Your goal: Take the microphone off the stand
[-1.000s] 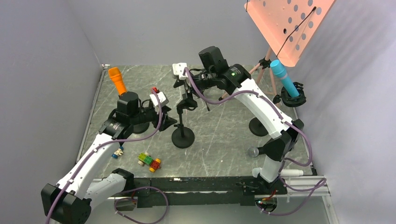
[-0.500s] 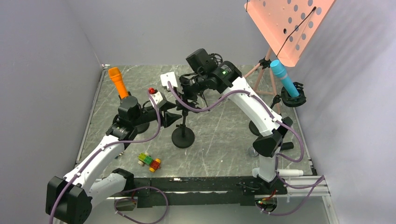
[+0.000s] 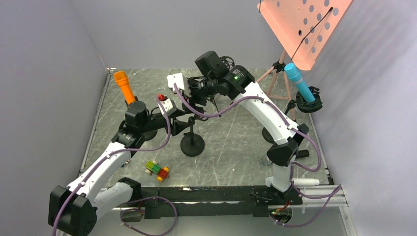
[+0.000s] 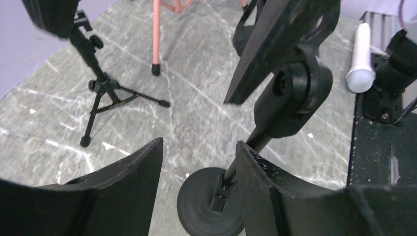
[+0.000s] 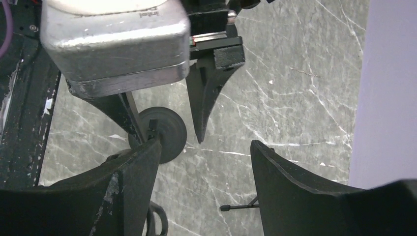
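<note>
Grey marble tabletop (image 3: 231,132), pink music stand (image 3: 300,24) back right, black centre stand (image 3: 192,144), left gripper (image 4: 199,145) spread wide beside its clip, right gripper (image 5: 204,145) likewise apart above, orange microphone (image 3: 124,86) mounted at left, blue microphone (image 3: 299,81) mounted far right.

pale lavender walls (image 3: 44,73) on 3 sides — grey marble-look tabletop (image 3: 236,137) w/ white veins

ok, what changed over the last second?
Right gripper turned in place above the centre stand, mostly in the first half-second. Left gripper edged forward toward the same stand. Both are open, nothing grasped. The stand, orange microphone and blue microphone stayed put.
</note>
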Controlling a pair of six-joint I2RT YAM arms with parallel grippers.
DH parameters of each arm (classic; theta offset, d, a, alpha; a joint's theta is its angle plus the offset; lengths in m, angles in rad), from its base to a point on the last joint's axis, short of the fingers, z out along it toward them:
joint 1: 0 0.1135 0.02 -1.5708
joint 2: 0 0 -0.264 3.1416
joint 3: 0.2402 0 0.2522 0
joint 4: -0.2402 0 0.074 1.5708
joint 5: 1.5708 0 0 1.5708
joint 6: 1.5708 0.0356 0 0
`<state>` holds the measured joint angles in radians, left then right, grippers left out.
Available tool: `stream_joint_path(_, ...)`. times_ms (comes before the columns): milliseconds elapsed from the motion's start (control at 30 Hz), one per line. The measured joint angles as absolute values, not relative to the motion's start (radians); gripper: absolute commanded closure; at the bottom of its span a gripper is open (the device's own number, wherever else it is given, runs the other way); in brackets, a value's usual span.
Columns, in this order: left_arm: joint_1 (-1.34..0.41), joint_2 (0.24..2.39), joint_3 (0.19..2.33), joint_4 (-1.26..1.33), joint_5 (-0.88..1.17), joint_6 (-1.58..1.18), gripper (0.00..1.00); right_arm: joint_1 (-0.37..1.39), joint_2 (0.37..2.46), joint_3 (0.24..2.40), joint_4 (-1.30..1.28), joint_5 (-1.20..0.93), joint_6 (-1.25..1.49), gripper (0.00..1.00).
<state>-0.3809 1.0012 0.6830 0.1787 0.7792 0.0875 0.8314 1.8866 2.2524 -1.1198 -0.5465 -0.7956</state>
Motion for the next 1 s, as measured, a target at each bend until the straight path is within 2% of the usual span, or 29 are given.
stream_joint_path(300,-0.381,0.871,0.719,-0.171,0.627,0.393,0.37,0.836,1.821,2.198,-1.106,-0.524,-0.782,0.27)
stream_joint_path(500,-0.381,0.876,0.719,-0.282,0.617,0.525,0.44,0.837,1.811,2.196,-1.110,-0.531,-0.775,0.21)
stream_joint_path(833,-0.303,0.999,0.696,-0.219,0.740,0.466,0.50,0.838,1.804,2.231,-1.234,-0.555,-0.852,0.25)
stream_joint_path(1000,-0.283,1.012,0.652,-0.133,0.796,0.416,0.51,0.853,1.795,2.201,-1.250,-0.548,-0.872,0.34)
